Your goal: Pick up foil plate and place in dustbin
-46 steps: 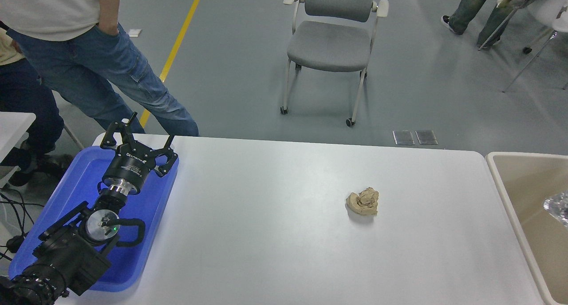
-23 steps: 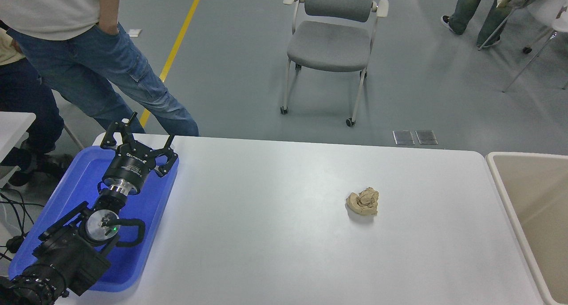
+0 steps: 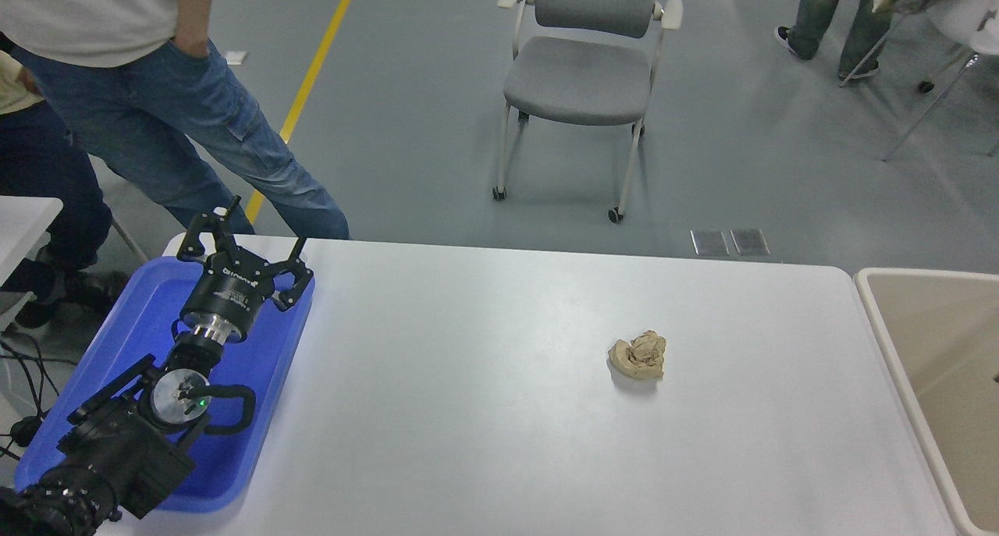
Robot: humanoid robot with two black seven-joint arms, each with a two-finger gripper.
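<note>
Dustbin (image 3: 936,341): one; one paper wad (image 3: 638,355); left tool (image 3: 238,243) spread wide.

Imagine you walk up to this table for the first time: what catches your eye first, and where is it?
Probably the black left gripper, fingers spread, parked over the bright blue tray at the table's left end. Next, the crumpled tan paper wad lying alone on the white table, right of centre. The beige dustbin stands at the right edge; no foil plate shows.

I seem to be working in a lab or workshop hall: grey floor (image 3: 437,130) with yellow line (image 3: 308,79), wheeled chair (image 3: 581,83), white table (image 3: 484,395).
</note>
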